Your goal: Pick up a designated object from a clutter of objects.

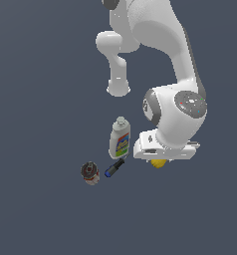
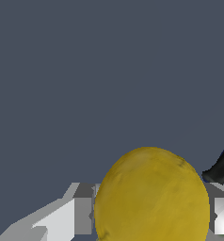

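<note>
Lemon-yellow matte ball [image 2: 151, 195], slightly oval, is sitting right between the two pale grey fingers [image 2: 62, 219] of the gripper [image 1: 159, 160], filling the gap in the wrist view. From outside, only a sliver of that ball is peeking out beneath the white hand of the arm, which is hanging directly over it. Whether the fingers are actually pressing on the ball or merely flanking it, I cannot tell; contact is not showing clearly.

Just beside the hand, toward the exterior view's left, a white plastic bottle [image 1: 120, 138] is lying with a blue and yellow label, its lettering too small to read. Next to it, a blue-and-black-handled screwdriver [image 1: 114, 168] is resting, its dark end edging into the wrist view. Farther from the hand, a dark can with a red band [image 1: 90, 173] is standing alone.

Everything is lying on a flat, plain slate-grey surface [image 1: 41, 214], which is filling the whole background.
</note>
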You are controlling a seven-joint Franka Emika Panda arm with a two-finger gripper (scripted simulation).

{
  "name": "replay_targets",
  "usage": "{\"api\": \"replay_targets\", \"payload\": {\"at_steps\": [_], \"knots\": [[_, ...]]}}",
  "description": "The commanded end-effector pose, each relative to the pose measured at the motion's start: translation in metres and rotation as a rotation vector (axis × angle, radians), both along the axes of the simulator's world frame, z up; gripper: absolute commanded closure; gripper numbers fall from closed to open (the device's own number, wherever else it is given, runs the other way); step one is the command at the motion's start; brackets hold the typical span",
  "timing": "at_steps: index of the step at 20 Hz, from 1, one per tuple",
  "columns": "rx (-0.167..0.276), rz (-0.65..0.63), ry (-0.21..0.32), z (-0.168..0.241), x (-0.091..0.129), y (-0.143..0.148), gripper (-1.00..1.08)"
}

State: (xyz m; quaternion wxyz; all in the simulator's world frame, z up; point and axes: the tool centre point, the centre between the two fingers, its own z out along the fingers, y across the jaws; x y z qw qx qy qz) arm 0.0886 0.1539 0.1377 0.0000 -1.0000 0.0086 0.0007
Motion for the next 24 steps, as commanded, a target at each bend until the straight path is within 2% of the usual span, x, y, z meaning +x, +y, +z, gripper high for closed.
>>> {"api": "replay_targets", "payload": {"at_steps": [1,14,24], "knots": [[0.001,0.000,-0.001,0.029,0.005,-0.011,1.08],[0.001,0.000,-0.001,0.169,0.031,-0.066,1.08],[0.000,-0.001,-0.001,0.224,0.044,-0.088,1.08]]}}
